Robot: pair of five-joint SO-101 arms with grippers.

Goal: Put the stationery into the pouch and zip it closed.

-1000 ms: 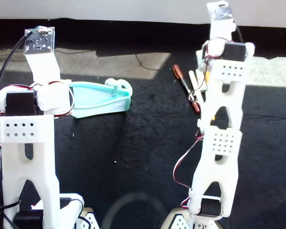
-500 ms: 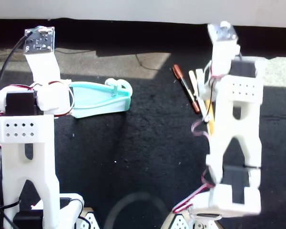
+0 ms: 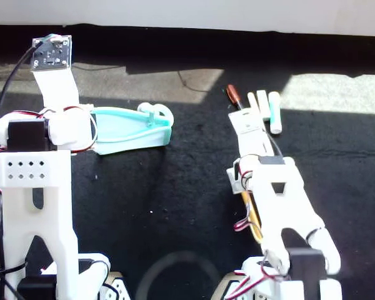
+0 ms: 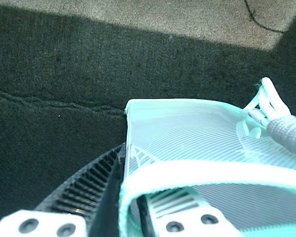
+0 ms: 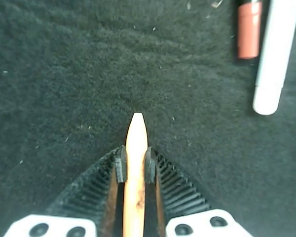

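1. Grips a pencil [image 5: 136, 133] between the right fingers [image 5: 173, 190], its tip poking past them, over the table [image 5: 64, 74].
2. Pinches the pouch [image 4: 187, 133] rim with the left fingers [image 4: 89, 190], one on each side.
3. Has the pouch lying on the table at the left, well apart from the pencil.
4. Has a brown pen [image 3: 233, 95] and white markers [image 3: 274, 112] lying just beyond the right fingers.

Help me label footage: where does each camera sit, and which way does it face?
High view: fixed overhead, looking down on left arm and right arm.
Left wrist view: on that wrist, facing along left claw clamped on the pouch.
Right wrist view: on that wrist, facing the mat past right claw holding a pencil.
Shared: pouch, in high and left wrist views.
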